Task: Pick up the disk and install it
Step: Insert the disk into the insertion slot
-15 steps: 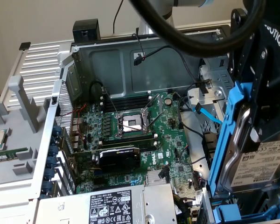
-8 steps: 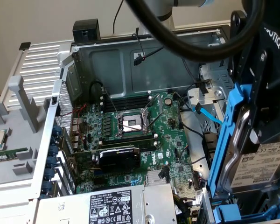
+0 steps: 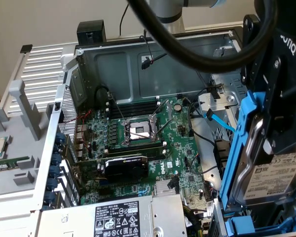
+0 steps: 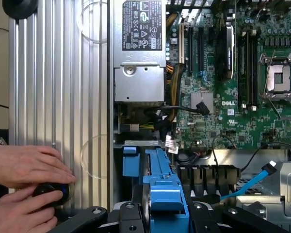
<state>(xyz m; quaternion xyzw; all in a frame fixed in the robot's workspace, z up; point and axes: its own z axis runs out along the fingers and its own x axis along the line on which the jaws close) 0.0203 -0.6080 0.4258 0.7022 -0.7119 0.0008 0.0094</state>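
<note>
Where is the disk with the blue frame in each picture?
Exterior view: the disk stands on edge at the exterior view's right, close to the camera.
Wrist view: its blue frame juts out close to the camera, by the computer case's edge.
Shared landmark: the square processor socket on the motherboard.

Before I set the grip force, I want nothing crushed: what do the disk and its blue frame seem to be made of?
Disk: silver metal body, dull sheen along its edge, under a white printed label, probably paper. Blue frame: most likely moulded plastic, judging by its even colour and soft gloss.
</note>
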